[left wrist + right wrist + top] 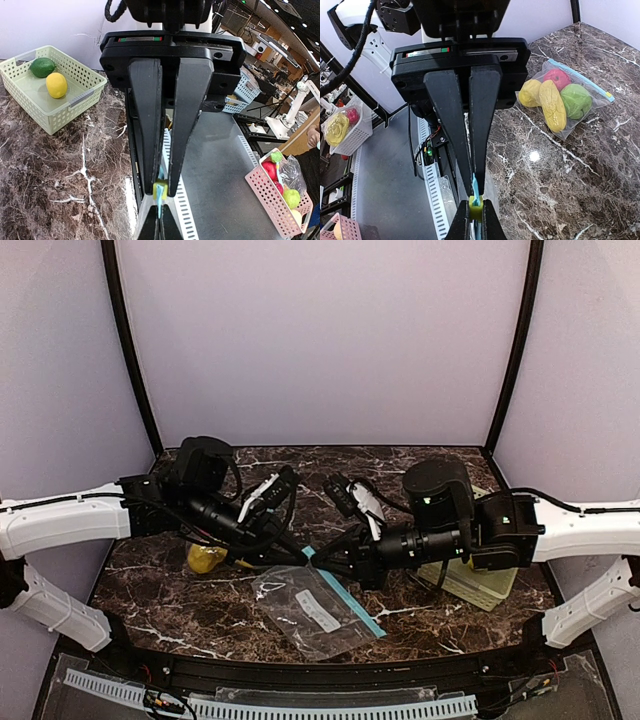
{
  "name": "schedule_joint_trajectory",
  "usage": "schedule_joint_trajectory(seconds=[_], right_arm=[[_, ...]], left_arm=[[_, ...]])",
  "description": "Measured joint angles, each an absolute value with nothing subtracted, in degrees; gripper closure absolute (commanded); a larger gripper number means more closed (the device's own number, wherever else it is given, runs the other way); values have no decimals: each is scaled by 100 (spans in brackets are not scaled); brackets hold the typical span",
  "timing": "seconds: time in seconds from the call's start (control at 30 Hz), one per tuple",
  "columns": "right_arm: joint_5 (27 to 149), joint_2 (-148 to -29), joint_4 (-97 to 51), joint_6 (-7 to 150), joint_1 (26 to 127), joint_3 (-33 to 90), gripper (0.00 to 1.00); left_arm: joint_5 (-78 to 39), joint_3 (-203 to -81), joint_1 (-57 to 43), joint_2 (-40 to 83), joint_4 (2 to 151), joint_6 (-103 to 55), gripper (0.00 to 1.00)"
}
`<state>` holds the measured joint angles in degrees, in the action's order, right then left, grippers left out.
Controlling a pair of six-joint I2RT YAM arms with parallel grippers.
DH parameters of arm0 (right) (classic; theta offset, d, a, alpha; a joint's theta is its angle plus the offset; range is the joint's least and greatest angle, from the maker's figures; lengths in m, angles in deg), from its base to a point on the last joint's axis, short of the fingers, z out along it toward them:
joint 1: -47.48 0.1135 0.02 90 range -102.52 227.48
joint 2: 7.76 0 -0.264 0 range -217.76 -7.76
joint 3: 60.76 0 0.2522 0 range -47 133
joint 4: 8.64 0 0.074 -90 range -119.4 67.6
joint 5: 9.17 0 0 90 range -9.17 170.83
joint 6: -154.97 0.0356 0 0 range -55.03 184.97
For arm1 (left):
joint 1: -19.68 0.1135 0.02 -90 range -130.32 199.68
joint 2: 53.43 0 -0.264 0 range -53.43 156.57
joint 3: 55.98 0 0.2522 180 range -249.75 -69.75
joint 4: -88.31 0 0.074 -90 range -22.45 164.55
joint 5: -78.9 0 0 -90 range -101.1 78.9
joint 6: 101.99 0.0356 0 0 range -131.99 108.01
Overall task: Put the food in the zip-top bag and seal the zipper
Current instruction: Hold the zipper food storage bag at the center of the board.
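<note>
A clear zip-top bag [310, 610] with a blue zipper strip [345, 595] lies near the front; I see no fruit in it. My right gripper is shut on the yellow zipper slider [161, 191]. My left gripper is shut on the blue strip right beside the slider [476, 207], tip to tip with the right. A second bag [560, 100] holds a red ball [556, 78], a light green ball [576, 100] and two yellow pieces [552, 105]. It is mostly hidden under the left arm in the top view [205, 558].
A pale green slatted basket [75, 97] [475, 585] stands at the right under the right arm. It holds a dark green piece [42, 66] and a yellow piece [56, 85]. The table's front edge is just in front of the held bag.
</note>
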<state>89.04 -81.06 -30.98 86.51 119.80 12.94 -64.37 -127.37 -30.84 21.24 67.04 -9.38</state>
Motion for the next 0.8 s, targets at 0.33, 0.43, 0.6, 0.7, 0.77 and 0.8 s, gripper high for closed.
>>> schedule_joint_trajectory(seconds=[0.33,0.43,0.6,0.7,0.77,0.8], right_arm=[[8993,-8106,-3008,8736,11971,1215,100],[9004,-8106,-3008,8769,11958,1200,100],[9004,-8106,-3023,8802,11943,1148,100],[9002,-8106,-3034,8815,11940,1110,100],[9002,-8106,-3039,8823,11940,1080,100],[9002,-8106,-3050,8826,11938,1062,100]], left_arm=[[-6374,-12626,-2824,1881,6829,-988,99],[-6345,-12619,-2717,1816,6840,-990,99],[-6155,-12595,-2442,1645,6855,-992,99],[-6031,-12575,-2271,1530,6862,-992,99],[-5932,-12549,-2164,1444,6868,-992,99],[-5871,-12536,-2105,1398,6868,-992,99]])
